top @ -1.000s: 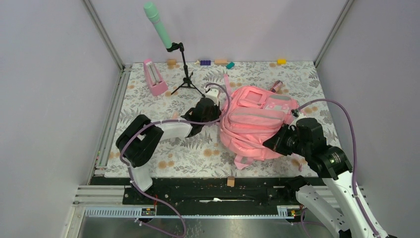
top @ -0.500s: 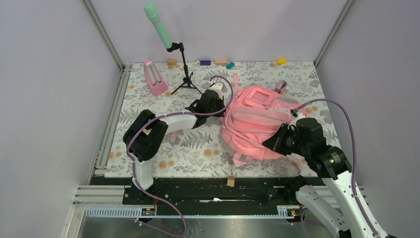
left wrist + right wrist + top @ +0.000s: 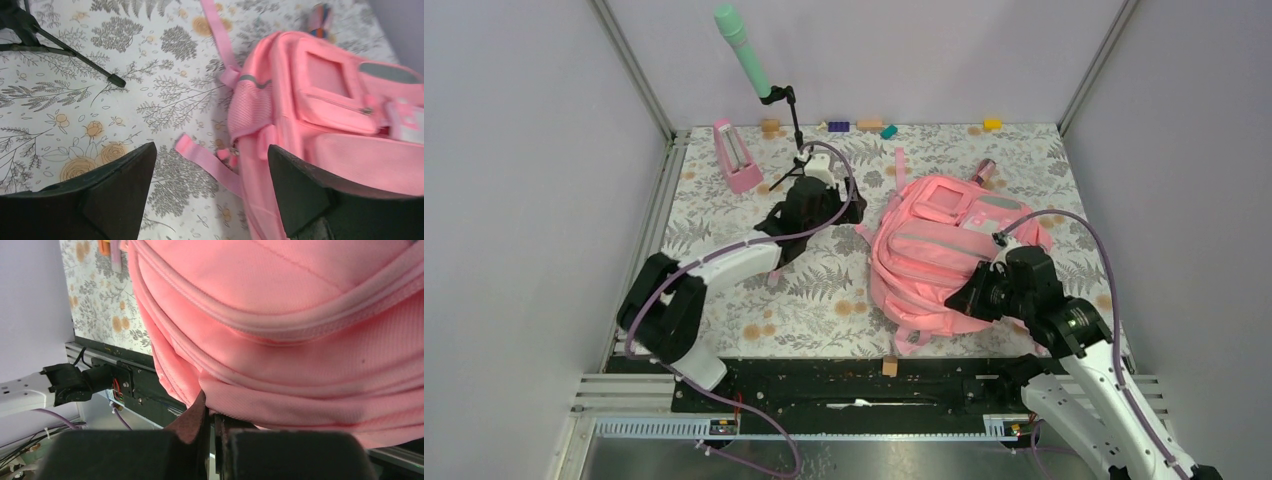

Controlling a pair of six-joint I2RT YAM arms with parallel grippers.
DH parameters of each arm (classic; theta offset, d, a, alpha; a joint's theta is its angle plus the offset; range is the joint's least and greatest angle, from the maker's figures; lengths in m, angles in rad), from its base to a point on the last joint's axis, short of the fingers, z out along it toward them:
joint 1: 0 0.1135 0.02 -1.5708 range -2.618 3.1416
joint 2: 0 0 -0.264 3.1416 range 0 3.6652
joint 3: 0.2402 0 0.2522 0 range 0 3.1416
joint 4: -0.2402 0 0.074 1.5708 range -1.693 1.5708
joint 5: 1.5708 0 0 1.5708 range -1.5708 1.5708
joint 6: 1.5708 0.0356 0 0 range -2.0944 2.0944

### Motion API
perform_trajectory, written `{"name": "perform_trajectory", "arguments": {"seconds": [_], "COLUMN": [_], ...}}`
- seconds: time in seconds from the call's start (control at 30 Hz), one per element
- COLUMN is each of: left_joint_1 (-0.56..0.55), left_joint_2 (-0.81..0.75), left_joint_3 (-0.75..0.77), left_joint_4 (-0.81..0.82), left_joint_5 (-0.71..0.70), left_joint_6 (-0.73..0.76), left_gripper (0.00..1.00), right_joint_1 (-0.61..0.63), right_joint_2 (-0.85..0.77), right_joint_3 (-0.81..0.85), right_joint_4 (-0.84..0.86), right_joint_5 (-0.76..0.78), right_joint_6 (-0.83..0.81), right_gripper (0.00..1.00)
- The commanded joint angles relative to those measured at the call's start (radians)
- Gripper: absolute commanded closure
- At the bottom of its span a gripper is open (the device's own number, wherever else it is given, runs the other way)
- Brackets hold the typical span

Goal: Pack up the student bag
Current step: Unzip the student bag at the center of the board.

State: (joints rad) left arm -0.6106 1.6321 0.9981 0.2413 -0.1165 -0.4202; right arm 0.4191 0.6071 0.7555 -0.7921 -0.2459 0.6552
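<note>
The student bag (image 3: 944,250) is a large soft pink backpack lying right of the middle of the flowered mat, front pockets up. In the left wrist view the student bag (image 3: 325,110) fills the right half, and a loose pink strap (image 3: 200,152) lies on the mat beside it. My left gripper (image 3: 849,208) hovers just left of the bag, open, with nothing between its fingers (image 3: 112,200). My right gripper (image 3: 972,296) is at the bag's near right edge, shut on a fold of the bag's fabric (image 3: 280,405).
A pink metronome (image 3: 737,157) and a tripod stand (image 3: 799,165) carrying a green microphone (image 3: 744,50) stand at the back left. Small coloured blocks (image 3: 864,126) line the far edge. A small pink and blue thing (image 3: 984,170) lies behind the bag. A wooden block (image 3: 889,366) sits on the front rail.
My left gripper has opened, let go of the bag and drawn back to the left and away. The bag has shifted and turned a little. The right gripper has stayed shut on it.
</note>
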Motion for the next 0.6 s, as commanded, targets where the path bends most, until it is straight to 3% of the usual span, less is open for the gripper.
{"name": "perform_trajectory", "arguments": {"seconds": [0.0, 0.17, 0.43, 0.57], "left_joint_1": [-0.006, -0.004, 0.058, 0.104], "left_joint_2": [-0.162, -0.325, -0.508, -0.546], "left_joint_3": [-0.067, -0.132, -0.148, -0.109], "left_joint_4": [0.013, -0.066, -0.274, -0.389], "left_joint_5": [-0.004, 0.06, 0.24, 0.307], "left_joint_6": [-0.06, -0.11, -0.13, -0.102], "left_gripper": [0.15, 0.11, 0.03, 0.02], "right_joint_1": [0.005, 0.056, 0.233, 0.316], "right_joint_2": [0.063, 0.175, 0.473, 0.614], "right_joint_3": [-0.065, -0.107, -0.016, 0.075], "right_joint_4": [0.236, 0.379, 0.545, 0.6], "right_joint_5": [0.009, 0.036, 0.123, 0.143], "right_joint_6": [0.005, 0.043, 0.079, 0.092], "right_gripper": [1.0, 1.0, 1.0, 0.91]}}
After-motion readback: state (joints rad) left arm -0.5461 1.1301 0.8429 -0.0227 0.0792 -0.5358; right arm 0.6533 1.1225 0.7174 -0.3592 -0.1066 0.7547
